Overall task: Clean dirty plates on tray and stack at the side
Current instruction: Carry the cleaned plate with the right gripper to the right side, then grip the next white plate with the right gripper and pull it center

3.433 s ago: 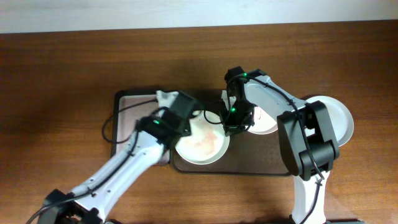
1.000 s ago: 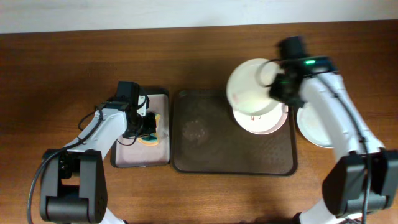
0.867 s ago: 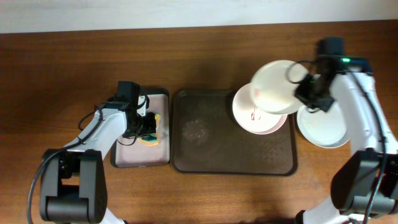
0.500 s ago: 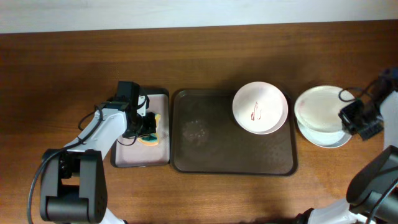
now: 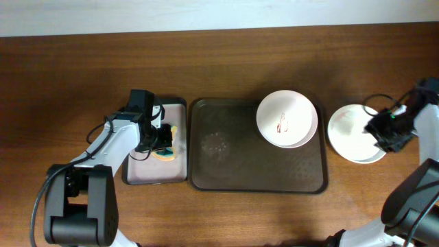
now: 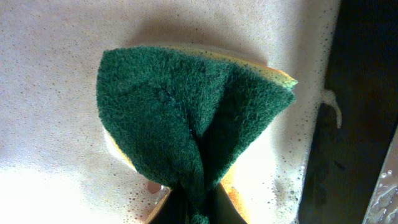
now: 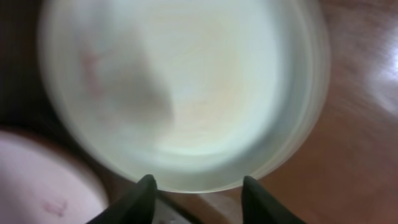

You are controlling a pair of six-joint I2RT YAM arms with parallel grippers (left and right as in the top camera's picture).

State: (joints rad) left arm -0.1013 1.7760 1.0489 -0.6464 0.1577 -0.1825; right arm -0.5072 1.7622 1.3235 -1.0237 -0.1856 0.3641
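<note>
One white plate (image 5: 287,118) with a red smear sits at the back right of the dark brown tray (image 5: 226,165); its edge shows in the right wrist view (image 7: 34,186). A pale mint plate (image 7: 186,87) lies on top of a white plate in the stack (image 5: 350,134) on the table right of the tray. My right gripper (image 5: 385,130) (image 7: 198,193) is open at the stack's right edge, holding nothing. My left gripper (image 5: 162,140) (image 6: 196,208) is shut on a green and yellow sponge (image 6: 193,118) over the small tray.
The small dark tray with pinkish lining (image 5: 147,168) stands left of the big tray; its lining is wet and foamy (image 6: 56,93). A wet patch (image 5: 218,144) marks the big tray's left half. Bare wooden table (image 5: 226,62) lies behind.
My left gripper went back from the big tray to the small tray with the sponge. My right gripper carried a plate off the tray rightward, set it on the side stack and let go.
</note>
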